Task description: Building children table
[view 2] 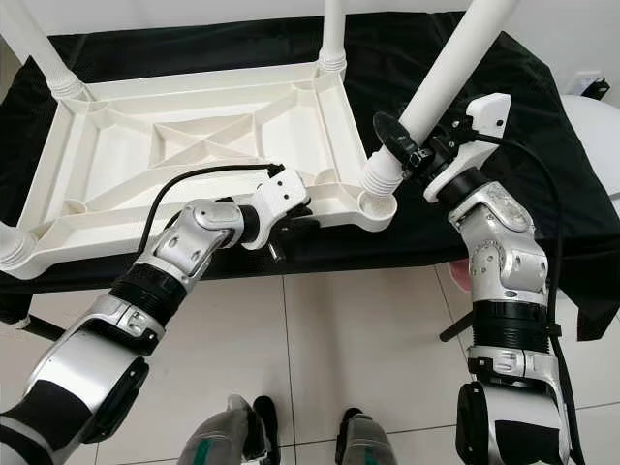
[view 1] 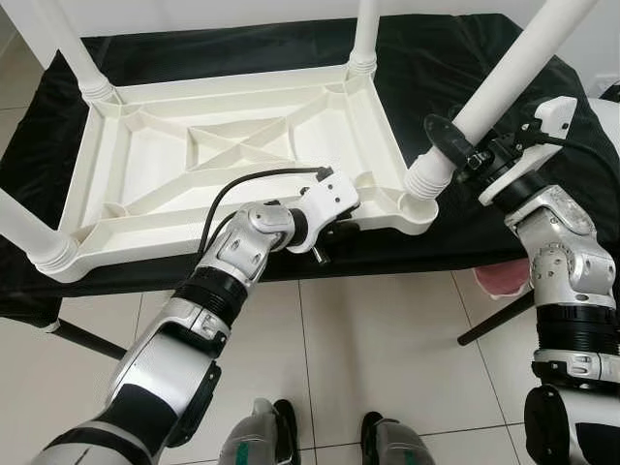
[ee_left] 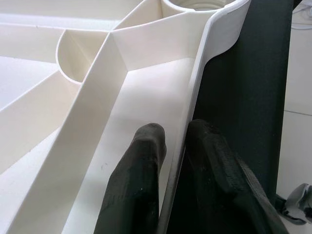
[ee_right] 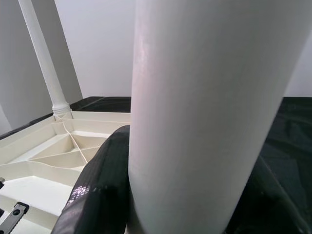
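Basically, upturned white tabletop (view 1: 232,155) lies on black-covered bench (view 1: 455,58); left gripper (view 1: 334,232) pinches its near rim to steady it, right gripper (view 1: 465,150) clamps last table leg (view 1: 494,87), seating it in the corner socket (view 1: 418,199).

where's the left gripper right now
The left gripper is at the near rim of the upturned white tabletop, pinching that edge wall just left of the corner socket where the right gripper holds a leg.
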Motion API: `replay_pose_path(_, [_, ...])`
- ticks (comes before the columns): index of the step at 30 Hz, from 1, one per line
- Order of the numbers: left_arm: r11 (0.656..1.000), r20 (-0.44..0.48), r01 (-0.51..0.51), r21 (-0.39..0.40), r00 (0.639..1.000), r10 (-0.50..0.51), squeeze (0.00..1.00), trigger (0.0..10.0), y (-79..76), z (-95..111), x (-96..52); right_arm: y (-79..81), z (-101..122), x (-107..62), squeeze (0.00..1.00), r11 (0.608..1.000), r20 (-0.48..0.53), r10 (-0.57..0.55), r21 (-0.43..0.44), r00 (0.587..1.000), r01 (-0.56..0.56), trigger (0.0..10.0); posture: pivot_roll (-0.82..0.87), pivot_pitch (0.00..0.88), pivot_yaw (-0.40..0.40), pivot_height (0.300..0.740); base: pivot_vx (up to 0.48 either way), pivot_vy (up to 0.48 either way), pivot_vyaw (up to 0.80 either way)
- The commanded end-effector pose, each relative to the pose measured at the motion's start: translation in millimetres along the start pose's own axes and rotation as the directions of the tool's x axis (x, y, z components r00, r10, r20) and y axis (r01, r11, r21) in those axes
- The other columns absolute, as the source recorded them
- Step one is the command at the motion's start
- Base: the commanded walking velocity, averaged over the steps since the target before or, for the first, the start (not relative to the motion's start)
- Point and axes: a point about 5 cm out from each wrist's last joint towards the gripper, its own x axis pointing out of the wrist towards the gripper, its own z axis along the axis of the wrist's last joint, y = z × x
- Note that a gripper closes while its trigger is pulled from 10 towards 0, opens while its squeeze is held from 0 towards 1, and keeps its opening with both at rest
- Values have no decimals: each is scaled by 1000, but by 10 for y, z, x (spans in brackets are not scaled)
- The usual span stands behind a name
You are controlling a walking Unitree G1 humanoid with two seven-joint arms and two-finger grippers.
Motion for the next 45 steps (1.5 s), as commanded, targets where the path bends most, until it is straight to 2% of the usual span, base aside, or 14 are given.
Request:
replay_pose_path(1, [950, 39, 288, 117, 955, -295, 0, 10000, -158, 185, -9, 19, 49, 6, 0, 1000, 12, 23, -6, 1000, -23, 10000, -158, 173, 73, 740, 0, 0, 0])
replay_pose_path(6, [907, 27, 392, 154, 916, -400, 0, 10000, -243, 149, -100, 15, 50, -13, 0, 1000, 11, 25, -7, 1000, -25, 10000, -158, 173, 75, 740, 0, 0, 0])
replay_pose_path(20, [854, 6, 502, 137, 861, -508, 0, 10000, -328, 26, -276, 41, 31, -20, 0, 999, 4, 45, -3, 999, -45, 10000, -154, 170, 76, 740, 0, 0, 0])
replay_pose_path(21, [840, 5, 526, 129, 847, -531, 0, 7569, -346, -4, -334, 43, 27, -23, 0, 999, 2, 47, -3, 999, -47, 10000, -153, 168, 76, 740, 0, 0, 0])
replay_pose_path(23, [840, 5, 526, 129, 847, -531, 0, 7569, -346, -4, -334, 43, 27, -23, 0, 999, 2, 47, -3, 999, -47, 10000, -153, 168, 76, 740, 0, 0, 0])
replay_pose_path(24, [833, 5, 539, 123, 839, -543, 0, 0, -357, -22, -372, 44, 25, -24, 0, 999, 1, 49, -4, 999, -49, 10000, -153, 168, 76, 740, 0, 0, 0])
replay_pose_path(26, [823, 10, 555, 122, 828, -560, 0, 0, -368, -27, -408, 45, 24, -24, 0, 999, 0, 50, -4, 999, -50, 10000, -153, 168, 76, 740, 0, 0, 0])
replay_pose_path(27, [824, 2, 554, 119, 830, -558, 0, 3490, -376, -37, -421, 48, 20, -22, 0, 999, 1, 53, -4, 999, -53, 10000, -152, 161, 74, 740, 0, 0, 0])
replay_pose_path(28, [824, 2, 554, 119, 830, -558, 0, 3490, -376, -37, -421, 48, 20, -22, 0, 999, 1, 53, -4, 999, -53, 10000, -152, 161, 74, 740, 0, 0, 0])
replay_pose_path(29, [824, -3, 554, 120, 830, -557, 0, 8549, -378, -41, -421, 49, 20, -20, 0, 999, 1, 53, -4, 999, -53, 10000, -152, 161, 74, 740, 0, 0, 0])
replay_pose_path(30, [824, -8, 552, 127, 831, -556, 0, 10000, -384, -45, -420, 50, 19, -19, 0, 999, 2, 54, -4, 999, -54, 10000, -151, 157, 73, 740, 0, 0, 0])
replay_pose_path(40, [838, -14, 533, 115, 844, -536, 0, 10000, -359, -23, -391, 53, 47, -9, 0, 998, 7, 64, -11, 998, -64, 10000, -155, 161, 73, 740, 0, 0, 0])
replay_pose_path(42, [848, -9, 521, 101, 852, -523, 0, 10000, -334, -11, -384, 50, 53, -12, 0, 998, 7, 65, -13, 998, -65, 10000, -155, 161, 73, 740, 0, 0, 0])
replay_pose_path(45, [891, -18, 451, 57, 892, -451, 0, 10000, -205, -35, -358, 46, 62, -19, 0, 998, 8, 63, -16, 998, -63, 10000, -154, 166, 72, 740, 0, 0, 0])
